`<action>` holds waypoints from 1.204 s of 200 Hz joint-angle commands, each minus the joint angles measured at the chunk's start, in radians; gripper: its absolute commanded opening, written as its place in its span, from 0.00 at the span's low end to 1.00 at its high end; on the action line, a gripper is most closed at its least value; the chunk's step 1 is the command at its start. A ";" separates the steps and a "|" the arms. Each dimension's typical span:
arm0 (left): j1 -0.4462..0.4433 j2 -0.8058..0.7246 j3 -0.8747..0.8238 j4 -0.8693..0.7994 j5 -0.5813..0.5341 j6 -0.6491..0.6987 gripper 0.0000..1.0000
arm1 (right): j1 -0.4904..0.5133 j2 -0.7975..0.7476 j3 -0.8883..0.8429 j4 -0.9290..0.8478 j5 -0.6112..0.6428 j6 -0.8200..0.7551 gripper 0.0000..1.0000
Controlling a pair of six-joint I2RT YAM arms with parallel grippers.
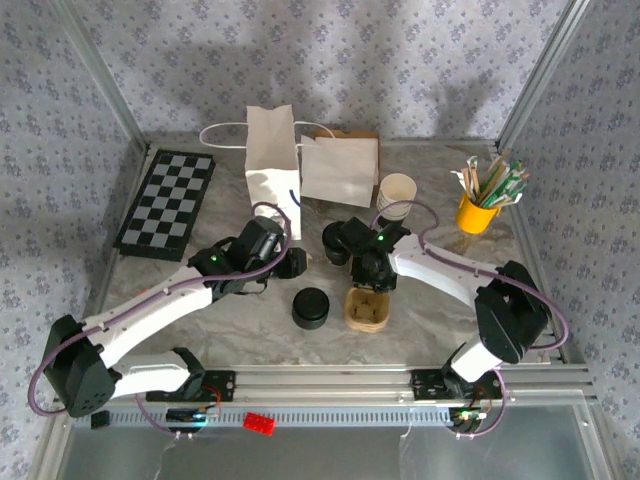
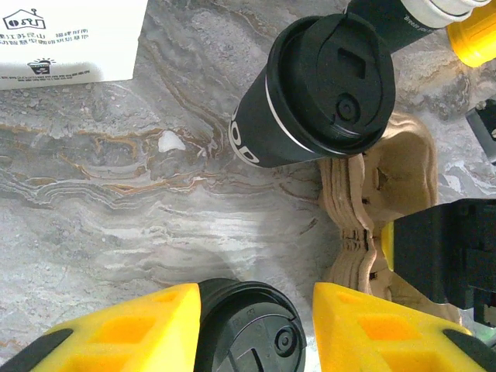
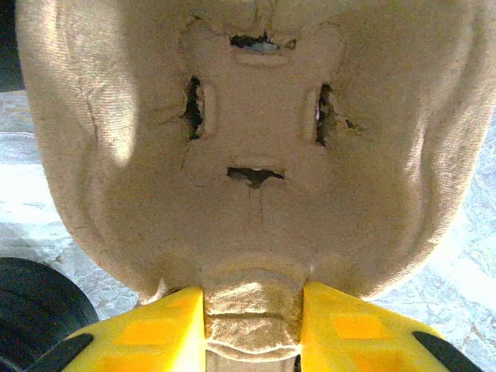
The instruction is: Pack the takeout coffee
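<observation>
Presently, on the marble tabletop [image 1: 250, 325], the pulp cup carrier [image 1: 365, 308] lies near the front, its rim pinched between the fingers of the right gripper [image 3: 252, 314]. The takeout coffee [image 2: 325, 85], 2 dark cups with their lids on, stands upright just behind and to the left of the carrier, outside it. The left gripper [image 2: 256, 298] is partly open and empty, well above the table.
</observation>
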 commanded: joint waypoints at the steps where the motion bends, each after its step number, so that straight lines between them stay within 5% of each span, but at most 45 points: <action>1: -0.009 -0.012 0.031 -0.015 -0.011 0.015 0.43 | 0.001 -0.035 0.012 -0.042 0.039 -0.012 0.31; 62: -0.057 -0.039 0.037 -0.080 -0.004 -0.019 0.43 | -0.041 -0.129 -0.014 -0.090 0.036 -0.108 0.31; 108: -0.192 -0.017 0.033 -0.101 -0.034 -0.108 0.38 | -0.084 -0.231 -0.010 -0.137 0.010 -0.178 0.31; 163: -0.331 0.175 0.110 -0.085 -0.103 -0.142 0.34 | -0.139 -0.304 -0.020 -0.157 -0.027 -0.228 0.31; 241: -0.345 0.387 0.228 -0.224 -0.193 -0.115 0.31 | -0.182 -0.354 -0.034 -0.160 -0.050 -0.248 0.31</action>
